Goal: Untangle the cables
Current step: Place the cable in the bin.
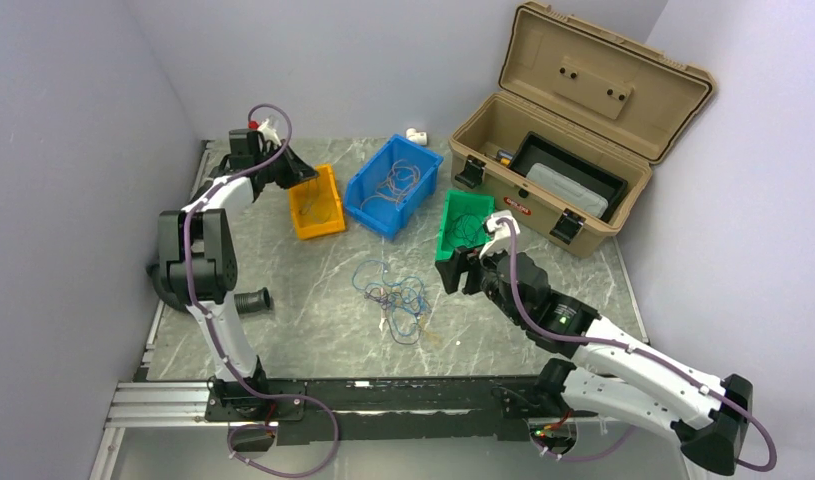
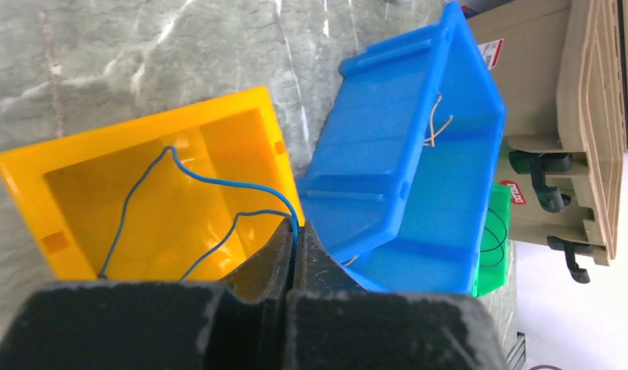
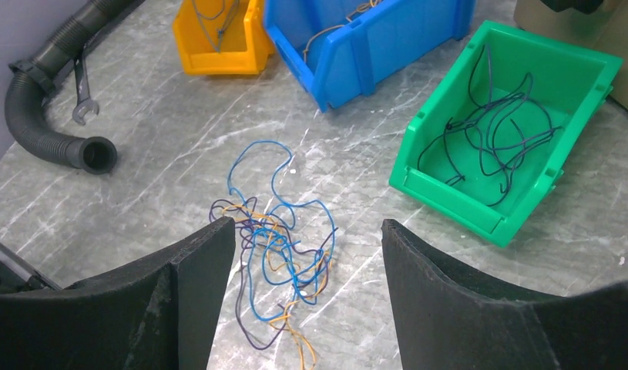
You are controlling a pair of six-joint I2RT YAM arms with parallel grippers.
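A loose tangle of thin blue, orange and dark purple cables [image 1: 393,295] [image 3: 276,247] lies on the marble table in front of the bins. My left gripper [image 2: 296,228] hovers over the yellow bin [image 1: 316,203] [image 2: 56,181], shut on a single blue cable [image 2: 210,182] that trails down into that bin. My right gripper [image 3: 307,231] hangs open to the right of the tangle, nothing between its fingers. It sits beside the green bin [image 1: 465,225] [image 3: 580,85], which holds dark cables [image 3: 488,131].
A blue bin [image 1: 395,185] [image 3: 372,46] with pale orange cables stands between the yellow and green bins. An open tan toolbox [image 1: 573,130] is at the back right. A black corrugated hose [image 3: 41,123] and a small wrench [image 3: 81,92] lie at the left.
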